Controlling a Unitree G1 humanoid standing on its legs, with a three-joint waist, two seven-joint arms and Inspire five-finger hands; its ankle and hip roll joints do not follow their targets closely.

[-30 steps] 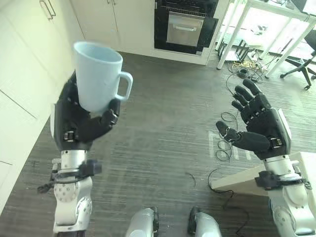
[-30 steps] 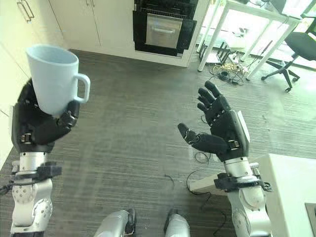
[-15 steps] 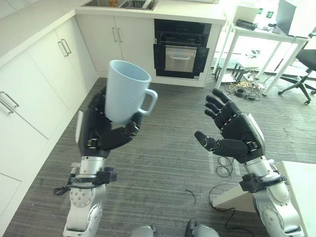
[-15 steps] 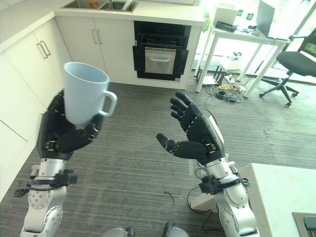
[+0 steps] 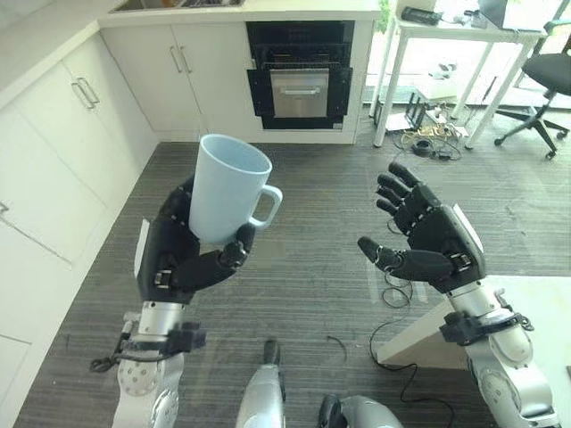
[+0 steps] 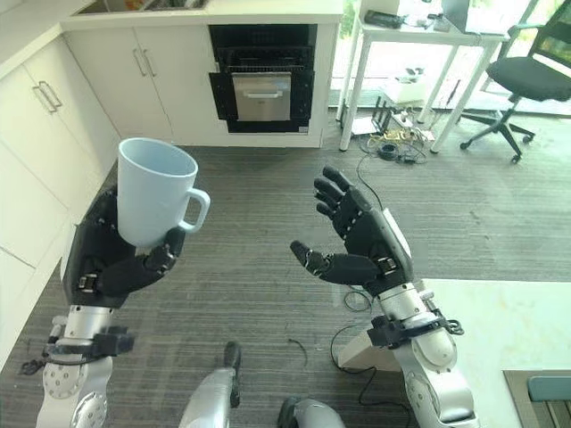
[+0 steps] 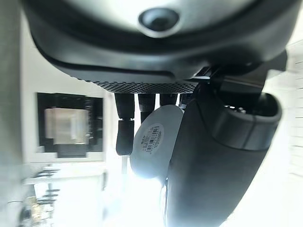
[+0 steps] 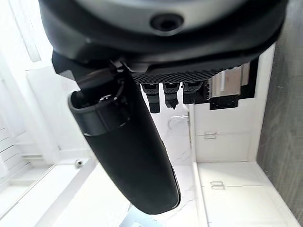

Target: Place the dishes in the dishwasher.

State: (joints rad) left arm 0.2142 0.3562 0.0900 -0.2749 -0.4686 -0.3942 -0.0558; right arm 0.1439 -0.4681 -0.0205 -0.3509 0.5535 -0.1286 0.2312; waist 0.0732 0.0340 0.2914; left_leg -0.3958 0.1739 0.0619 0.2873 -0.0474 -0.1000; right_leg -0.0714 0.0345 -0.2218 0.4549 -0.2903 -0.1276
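A pale blue mug (image 5: 227, 187) stands upright in the robot's left hand (image 5: 183, 254), held above a grey wood-grain floor (image 5: 312, 259) in a white kitchen. The fingers and thumb curl round the mug's lower body; its handle points toward the robot's right, and what can be seen of its inside looks empty. The left wrist view shows the mug's underside (image 7: 154, 146) with a printed label, fingers (image 7: 125, 130) wrapped on one side and the thumb on the other.

The right hand (image 6: 366, 245) is raised beside it, well apart from the mug, palm turned toward it, fingers spread and straight, thumb out, holding nothing.

At the far wall a black built-in appliance (image 5: 301, 76) with a silver front panel sits under the counter, flanked by white cabinets (image 5: 192, 71); more white cabinets (image 5: 53, 152) run along the robot's left. A white table (image 5: 446, 53) and a dark office chair (image 5: 540, 80) stand at the far right, with a corner of a pale counter (image 6: 482, 330) near the right arm
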